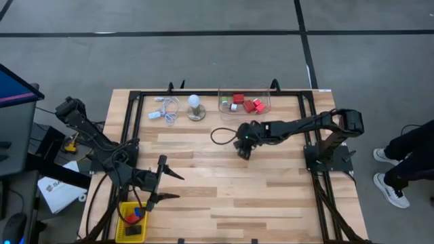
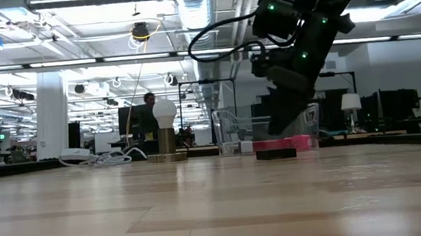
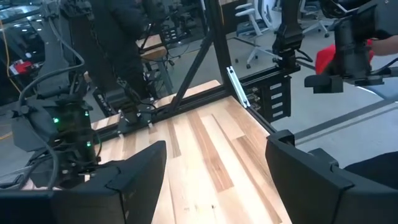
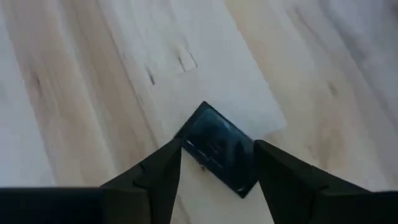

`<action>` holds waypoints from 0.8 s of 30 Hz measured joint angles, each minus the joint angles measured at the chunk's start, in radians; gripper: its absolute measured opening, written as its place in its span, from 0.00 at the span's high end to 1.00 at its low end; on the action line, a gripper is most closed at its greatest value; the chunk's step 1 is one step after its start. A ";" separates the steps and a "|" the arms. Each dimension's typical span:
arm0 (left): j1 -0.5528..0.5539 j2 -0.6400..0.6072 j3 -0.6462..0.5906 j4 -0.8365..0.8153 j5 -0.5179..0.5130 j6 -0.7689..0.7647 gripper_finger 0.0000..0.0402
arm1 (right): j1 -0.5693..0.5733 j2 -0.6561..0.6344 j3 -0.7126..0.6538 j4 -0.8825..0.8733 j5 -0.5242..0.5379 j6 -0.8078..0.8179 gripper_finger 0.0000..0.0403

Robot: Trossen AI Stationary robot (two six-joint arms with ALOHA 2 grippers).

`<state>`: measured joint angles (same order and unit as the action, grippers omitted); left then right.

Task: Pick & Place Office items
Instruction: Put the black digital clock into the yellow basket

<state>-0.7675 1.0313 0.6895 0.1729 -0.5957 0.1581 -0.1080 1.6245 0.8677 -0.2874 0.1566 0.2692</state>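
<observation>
A flat black block (image 4: 219,155) lies on the table's middle; it also shows in the low view (image 2: 276,153). My right gripper (image 4: 217,177) is open and points down just above it, one finger on either side; it shows at the table's middle in the high view (image 1: 243,150). Several red, white and green blocks (image 1: 247,103) lie in a clear bin (image 1: 220,108) at the far edge. My left gripper (image 1: 173,184) is open and empty near the front left, beside a yellow bin (image 1: 119,227) that holds blue, red and black blocks (image 1: 133,217).
A white bulb on a round base (image 1: 195,107) and a white coiled cable (image 1: 166,108) stand at the far left of the table. A black frame (image 1: 135,122) runs along the table's edges. A person's legs (image 1: 400,169) show right of the table.
</observation>
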 joint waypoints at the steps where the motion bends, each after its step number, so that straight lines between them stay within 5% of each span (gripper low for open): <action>1: 0.000 0.000 0.000 0.000 0.000 0.000 0.33 | 0.006 0.000 0.000 0.000 0.004 -0.039 0.51; 12: 0.000 0.000 0.000 -0.016 -0.001 0.000 0.33 | 0.052 0.000 0.000 0.056 0.028 -0.664 0.39; 19: 0.000 0.000 0.000 -0.019 -0.001 -0.004 0.33 | 0.012 0.000 0.009 0.071 -0.007 -0.669 0.39; 24: 0.000 0.000 0.000 -0.019 -0.001 -0.004 0.33 | -0.051 0.000 0.027 0.021 -0.144 -0.609 0.39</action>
<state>-0.7673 1.0313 0.6895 0.1535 -0.5964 0.1543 -0.1586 1.6249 0.8945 -0.2661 0.0127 -0.3397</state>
